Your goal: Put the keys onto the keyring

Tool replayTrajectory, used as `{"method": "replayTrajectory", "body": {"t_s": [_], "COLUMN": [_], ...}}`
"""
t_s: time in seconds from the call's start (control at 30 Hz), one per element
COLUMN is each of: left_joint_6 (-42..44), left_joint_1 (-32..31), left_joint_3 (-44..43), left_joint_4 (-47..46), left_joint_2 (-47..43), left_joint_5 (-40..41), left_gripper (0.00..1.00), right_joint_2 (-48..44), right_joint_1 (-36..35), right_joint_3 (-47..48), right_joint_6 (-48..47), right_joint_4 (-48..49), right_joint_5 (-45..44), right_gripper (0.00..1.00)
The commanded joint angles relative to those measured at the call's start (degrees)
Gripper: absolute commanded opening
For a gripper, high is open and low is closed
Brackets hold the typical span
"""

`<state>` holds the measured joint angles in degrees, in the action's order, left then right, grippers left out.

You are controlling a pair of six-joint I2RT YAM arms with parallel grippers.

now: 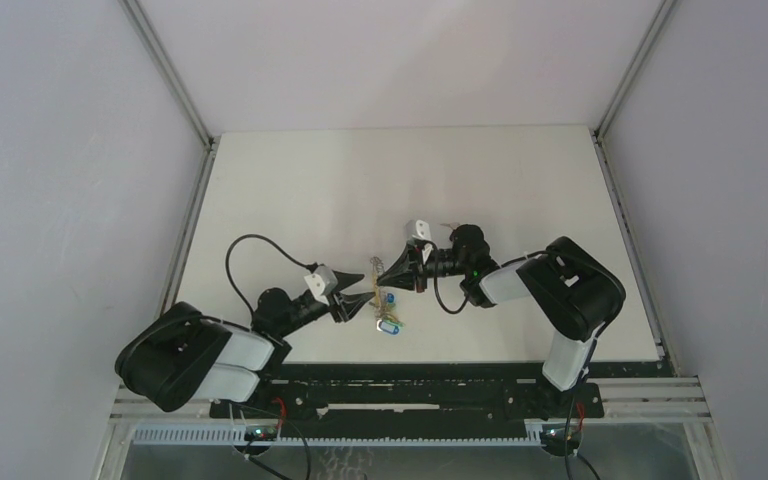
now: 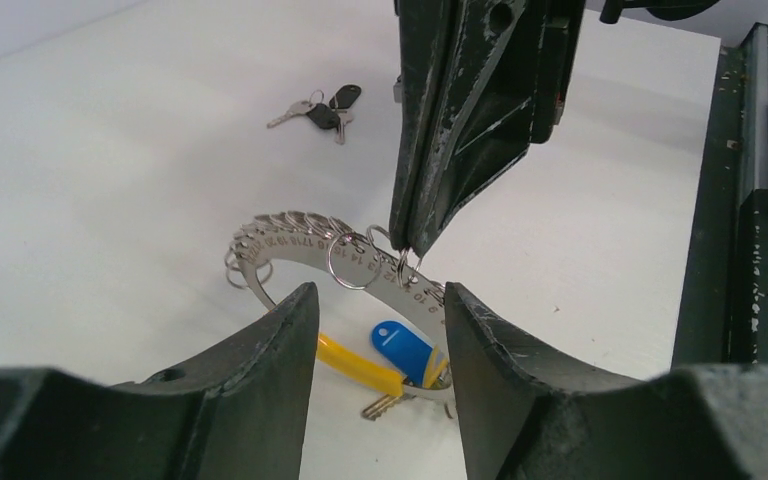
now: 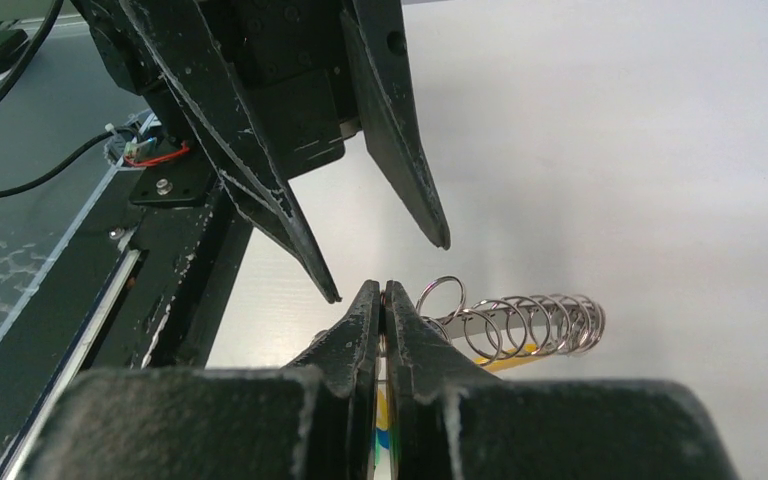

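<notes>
The keyring hangs above the table [image 1: 520, 170] between the left gripper [image 1: 360, 300] at 7 o'clock and the right gripper [image 1: 386, 279] at 2 o'clock, with tagged keys [image 1: 388, 318] at 5 o'clock and loose keys [image 2: 320, 108] beyond at 2 o'clock.

Plain pale walls [image 1: 60, 150] and aluminium corner posts [image 1: 166, 70] enclose a white table [image 1: 400, 180] under even light.
</notes>
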<state>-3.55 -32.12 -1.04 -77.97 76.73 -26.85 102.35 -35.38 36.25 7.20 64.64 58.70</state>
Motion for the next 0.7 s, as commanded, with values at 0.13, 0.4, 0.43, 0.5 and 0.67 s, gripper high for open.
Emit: {"method": "replayTrajectory", "body": {"t_s": [0.13, 0.4, 0.43, 0.5, 0.67], "left_joint_6": [4.7, 4.5, 4.4, 4.6, 5.6], "left_joint_1": [2.8, 3.4, 3.4, 3.4, 3.4], "left_joint_3": [-3.4, -5.4, -5.5, -5.6, -6.5], "left_joint_4": [-4.2, -4.1, -4.1, -3.4, 1.1], "left_joint_2": [0.4, 3.6, 3.7, 3.6, 2.3], "left_joint_5": [-11.0, -14.8, -14.7, -14.5, -14.2], "left_gripper": [0.56, 0.39, 0.37, 0.36, 0.30], "right_joint_2": [-3.5, -4.0, -4.0, -4.1, -4.6], "right_joint_1": [0.0, 0.0, 0.0, 0.1, 0.2], "right_joint_3": [0.2, 0.1, 0.1, 0.2, 0.1], "right_joint_6": [-4.1, -5.0, -5.0, -5.0, -5.3], "right_joint_4": [-2.5, -3.5, -3.5, -3.6, -4.3], "right_joint_5": [1.8, 2.2, 2.1, 2.3, 2.3], "right_gripper": [0.00, 0.00, 0.00, 0.00, 0.00]}}
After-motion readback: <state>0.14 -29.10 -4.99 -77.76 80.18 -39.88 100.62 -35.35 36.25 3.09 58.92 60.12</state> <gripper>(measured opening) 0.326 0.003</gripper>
